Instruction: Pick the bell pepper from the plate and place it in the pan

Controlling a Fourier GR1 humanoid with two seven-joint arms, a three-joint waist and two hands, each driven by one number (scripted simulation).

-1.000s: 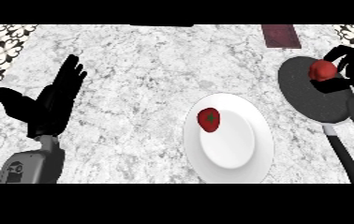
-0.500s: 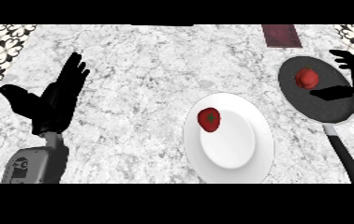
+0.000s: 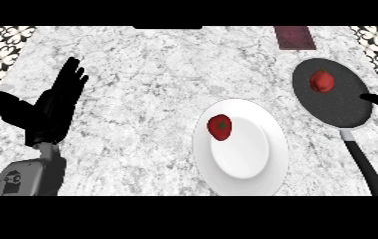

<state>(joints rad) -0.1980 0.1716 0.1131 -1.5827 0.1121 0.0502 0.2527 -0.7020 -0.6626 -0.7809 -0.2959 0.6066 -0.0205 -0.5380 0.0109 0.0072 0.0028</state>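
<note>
Resting at the view's left edge, the left robot hand stands with fingers straight and spread wide, holding nothing, touching nothing. Well off to its right sits a white plate with a red tomato on it. Farther right, a red pepper lies in the black pan on the marble tabletop. Only a black sliver of the right robot hand shows at the right edge; its fingers can't be judged.

Before me: one red bell pepper, one red tomato, one white plate, one black pan, one maroon card.
</note>
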